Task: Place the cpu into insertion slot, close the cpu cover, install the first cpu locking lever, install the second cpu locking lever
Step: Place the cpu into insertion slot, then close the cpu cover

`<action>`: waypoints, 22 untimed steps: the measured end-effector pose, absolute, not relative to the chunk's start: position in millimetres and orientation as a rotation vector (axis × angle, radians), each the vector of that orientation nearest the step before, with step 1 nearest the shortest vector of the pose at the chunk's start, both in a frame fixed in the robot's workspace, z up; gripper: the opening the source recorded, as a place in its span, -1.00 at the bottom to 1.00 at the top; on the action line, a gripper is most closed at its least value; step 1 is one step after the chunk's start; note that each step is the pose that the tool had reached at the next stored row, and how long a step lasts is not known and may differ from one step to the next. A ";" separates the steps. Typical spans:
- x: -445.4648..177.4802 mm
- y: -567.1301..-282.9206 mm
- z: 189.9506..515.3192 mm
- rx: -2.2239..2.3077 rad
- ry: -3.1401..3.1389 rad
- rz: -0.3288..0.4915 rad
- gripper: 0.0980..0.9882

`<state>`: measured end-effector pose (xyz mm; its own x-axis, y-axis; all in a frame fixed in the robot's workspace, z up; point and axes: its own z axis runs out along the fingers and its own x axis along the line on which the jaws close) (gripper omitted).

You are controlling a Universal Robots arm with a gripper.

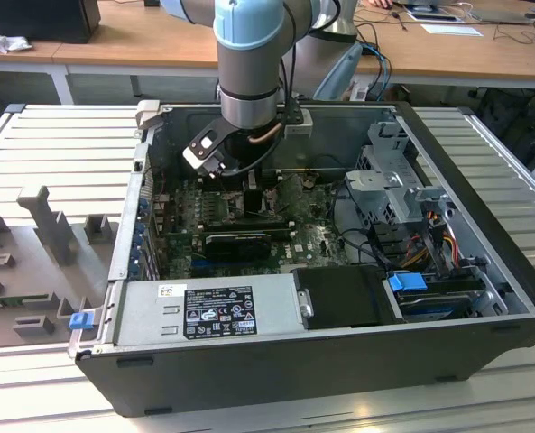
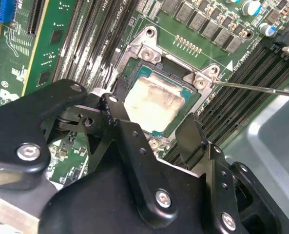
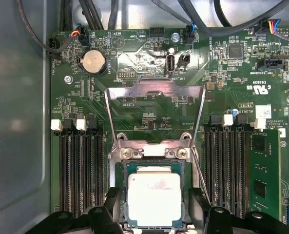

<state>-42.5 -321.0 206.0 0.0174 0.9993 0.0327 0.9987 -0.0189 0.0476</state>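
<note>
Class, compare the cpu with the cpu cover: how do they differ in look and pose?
The cpu is a solid pale plate; the cpu cover is a thin frame whose large window shows the board behind. The cpu lies flat in the insertion slot; the cpu cover stands open, off the chip. Both are silvery and roughly square.

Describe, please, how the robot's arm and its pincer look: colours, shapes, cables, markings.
The arm is a thick grey tube with light blue joint caps, and black cables run along it near the wrist. In the second wrist view, the pincer is matte black, made of flat jointed bars with rounded ends and silver screw heads. I see no markings on it.
</note>
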 end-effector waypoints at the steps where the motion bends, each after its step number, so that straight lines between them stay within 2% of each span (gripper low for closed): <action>1: -42.5 -321.0 207.8 2.233 2.193 0.089 0.09; 6: -42.5 -321.0 214.1 2.233 2.193 0.089 -0.59; 7: -42.5 -321.0 215.1 2.232 2.193 0.088 -0.87; 8: -42.5 -320.9 216.0 2.232 2.192 0.088 -0.98; 22: -36.3 -321.1 225.6 2.233 2.190 0.086 -0.98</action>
<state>-36.3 -321.1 225.6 0.0185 0.9994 0.0305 0.9987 -0.0199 0.0474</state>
